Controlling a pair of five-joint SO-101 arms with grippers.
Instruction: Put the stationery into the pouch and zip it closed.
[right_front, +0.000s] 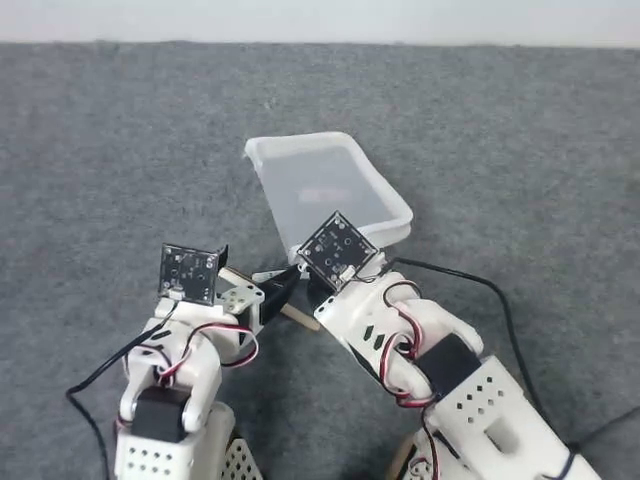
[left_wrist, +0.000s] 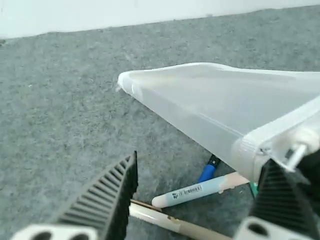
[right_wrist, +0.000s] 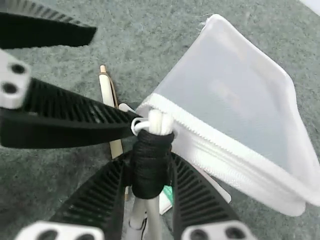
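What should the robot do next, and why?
Probably the right tool, shut on the zipper pull, should slide it along the pouch to open it: the zipper looks closed and the pens lie outside on the carpet.

Translucent white pouch (right_front: 325, 190), zip end raised, white marker (left_wrist: 192, 191), beige pen (left_wrist: 165, 220), blue pen (left_wrist: 206, 173) lying beneath

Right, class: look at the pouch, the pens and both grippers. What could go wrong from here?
1. The white marker and the beige pen lie on the table under the pouch, outside it. Closing the zip now would likely shut the pouch without them.
2. The right gripper is shut on the zip pull, while the left gripper is open. A tug may drag the whole pouch instead of running the zip.
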